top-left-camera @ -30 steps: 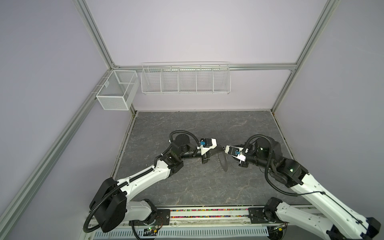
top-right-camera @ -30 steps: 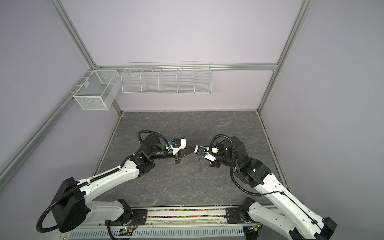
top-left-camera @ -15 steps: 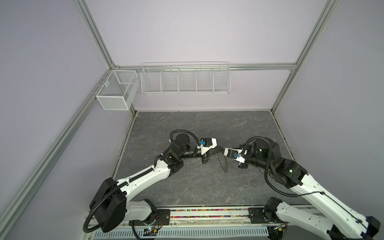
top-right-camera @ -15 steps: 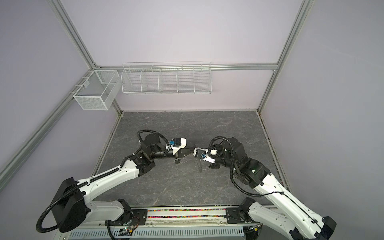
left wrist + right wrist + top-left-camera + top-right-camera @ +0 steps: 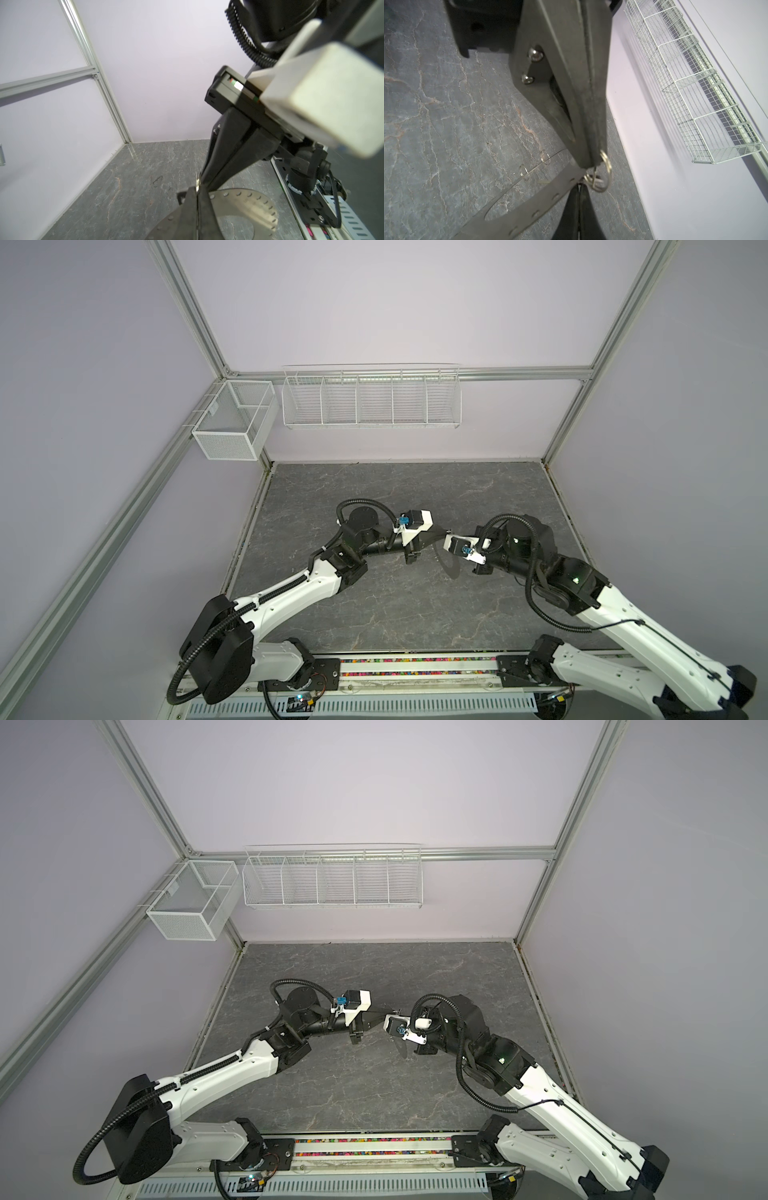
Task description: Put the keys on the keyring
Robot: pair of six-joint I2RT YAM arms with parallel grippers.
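Above the keyring (image 5: 453, 572) in both top views, shows left gripper (image 5: 438, 532) and right gripper (image 5: 445, 537) nose to nose, forearms low. From the left wrist, shows left jaws pinched on a split ring (image 5: 198, 182) beside the keyring's rim. From the right wrist, shows right jaws together on that rim.

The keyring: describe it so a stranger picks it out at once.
Start at the dark marbled table; above its middle the left tool and right tool meet. Just below them hangs the keyring. Unlike the thin wire rings at its rim, it is a broad flat grey plate with a large central hole and small holes round its edge.
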